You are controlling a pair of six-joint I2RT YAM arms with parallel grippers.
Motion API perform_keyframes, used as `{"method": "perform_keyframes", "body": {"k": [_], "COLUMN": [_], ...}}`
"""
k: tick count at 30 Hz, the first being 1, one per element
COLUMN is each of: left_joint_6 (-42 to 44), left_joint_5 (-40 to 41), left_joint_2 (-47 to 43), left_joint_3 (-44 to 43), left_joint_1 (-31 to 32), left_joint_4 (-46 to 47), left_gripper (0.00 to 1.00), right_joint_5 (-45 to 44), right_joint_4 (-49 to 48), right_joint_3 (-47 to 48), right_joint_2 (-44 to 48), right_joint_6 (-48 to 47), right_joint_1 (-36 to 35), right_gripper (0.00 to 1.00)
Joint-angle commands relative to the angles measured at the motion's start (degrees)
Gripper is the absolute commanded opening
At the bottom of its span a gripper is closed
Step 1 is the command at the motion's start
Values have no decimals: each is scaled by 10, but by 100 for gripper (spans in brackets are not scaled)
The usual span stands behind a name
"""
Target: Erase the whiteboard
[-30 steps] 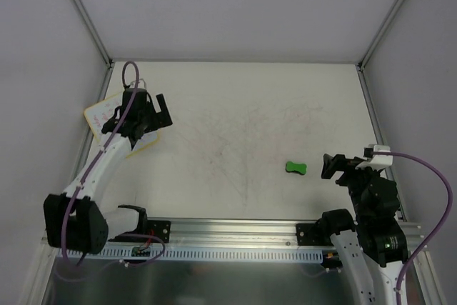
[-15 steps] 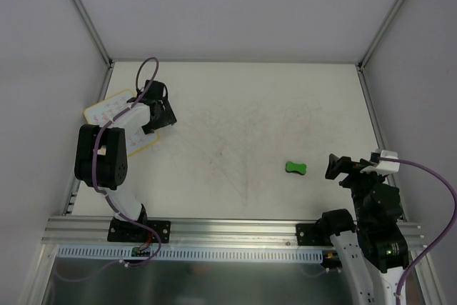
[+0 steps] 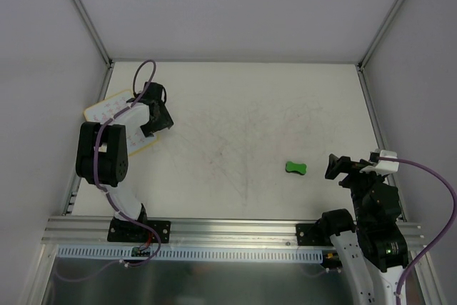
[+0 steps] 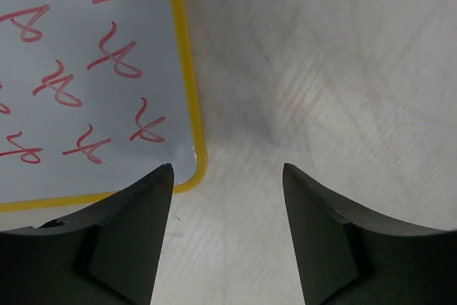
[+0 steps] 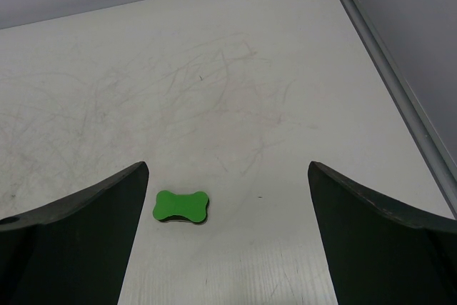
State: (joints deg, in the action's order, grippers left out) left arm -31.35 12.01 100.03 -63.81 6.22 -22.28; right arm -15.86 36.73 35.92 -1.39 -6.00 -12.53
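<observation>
The whiteboard [image 3: 104, 111] lies at the table's far left, yellow-rimmed and covered in red handwriting; the left arm hides part of it. In the left wrist view its lower right corner [image 4: 93, 76] shows, with red marks. My left gripper [image 3: 160, 121] is open and empty, hovering over bare table just right of that corner [image 4: 227, 171]. The green bone-shaped eraser [image 3: 296, 168] lies on the table at the right. My right gripper [image 3: 334, 166] is open and empty, just right of the eraser; in the right wrist view [image 5: 227, 168] the eraser [image 5: 181, 206] lies ahead, nearer the left finger.
The white tabletop [image 3: 285, 98] is scuffed with faint marks. Grey walls with metal posts enclose it at the back and sides. An aluminium rail [image 3: 235, 232] carrying both arm bases runs along the near edge.
The left arm has come down toward the table, and the gripper shifted slightly along the board's right edge. The right gripper drew back a little to the right. The eraser has not moved.
</observation>
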Motion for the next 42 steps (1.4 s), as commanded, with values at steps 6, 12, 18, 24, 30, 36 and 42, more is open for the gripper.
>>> {"method": "perform_keyframes", "body": {"k": [6, 12, 18, 24, 30, 36, 42], "left_joint_6": [-7, -17, -47, -71, -121, -160, -183], "left_joint_5": [-16, -52, -103, -118, -146, -165, -172], "left_joint_2": [37, 47, 30, 15, 27, 67, 111], "left_joint_3": [0, 10, 46, 62, 51, -3, -75], "left_joint_1": [-20, -21, 11, 108, 215, 352, 474], "left_joint_4": [-13, -14, -14, -15, -15, -16, -17], "left_gripper": [59, 41, 19, 7, 4, 4, 5], "right_joint_5": [-26, -22, -34, -32, -40, -43, -45], "right_joint_4": [-17, -17, -17, -18, -18, -17, -17], "right_joint_3": [-1, 0, -2, 0, -2, -1, -2], "right_joint_2": [4, 4, 22, 28, 38, 41, 35], "right_joint_6": [6, 6, 6, 8, 8, 9, 13], "right_joint_1": [-4, -4, -3, -4, -4, -4, 0], "right_gripper": [99, 99, 99, 99, 99, 99, 99]}}
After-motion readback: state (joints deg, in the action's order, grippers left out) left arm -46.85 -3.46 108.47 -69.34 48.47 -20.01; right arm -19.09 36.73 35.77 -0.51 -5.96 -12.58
